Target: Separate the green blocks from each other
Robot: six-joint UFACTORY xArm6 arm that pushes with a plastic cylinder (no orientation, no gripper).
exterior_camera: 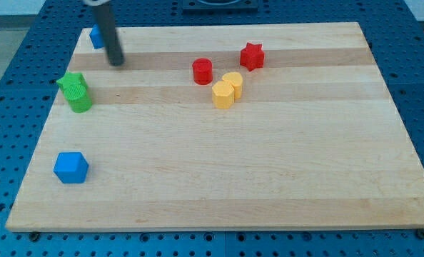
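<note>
The two green blocks sit touching near the board's left edge: a green star [71, 83] behind a green cylinder [79, 100]. My tip [116, 61] (a bare rod, no claw to open or close) stands just up-right of them, apart. A blue block [96, 36] hides partly behind the rod at the top-left corner; a blue cube [71, 167] lies lower left. The red cylinder [202, 71], red star [252, 56] and two yellow blocks [227, 90] cluster well right. The wooden board [269, 171] is open below.

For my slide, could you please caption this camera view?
My tip stands just up-right of, and apart from, the two touching green blocks at the board's left edge.
</note>
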